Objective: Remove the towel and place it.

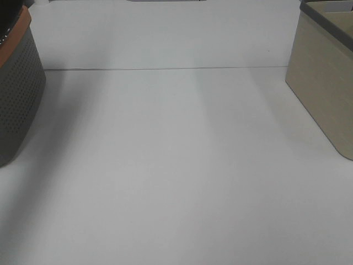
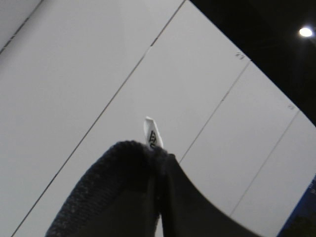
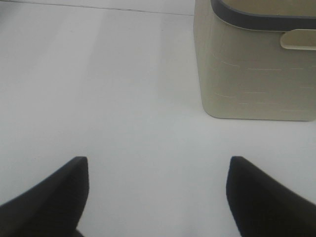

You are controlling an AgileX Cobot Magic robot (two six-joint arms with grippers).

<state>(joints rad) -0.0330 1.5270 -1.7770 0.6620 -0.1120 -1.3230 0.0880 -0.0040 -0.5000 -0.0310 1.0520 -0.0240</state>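
In the left wrist view the towel (image 2: pixel 98 197), a dark terry cloth, is bunched over one side of my left gripper (image 2: pixel 159 154). The jaws are shut on it, and a small white label (image 2: pixel 152 132) sticks out at the pinch. That camera faces pale wall panels, so where the towel hangs over the table is hidden. My right gripper (image 3: pixel 159 163) is open and holds nothing. It hovers over the white table (image 3: pixel 123 98), short of the beige basket (image 3: pixel 252 74). Neither gripper shows in the exterior high view.
A grey perforated basket (image 1: pixel 19 105) with an orange rim stands at the table's left edge, with a dark shape (image 1: pixel 11 16) above it that I cannot identify. The beige basket (image 1: pixel 325 83) with a dark rim stands at the right. The white table (image 1: pixel 176 165) lies between them.
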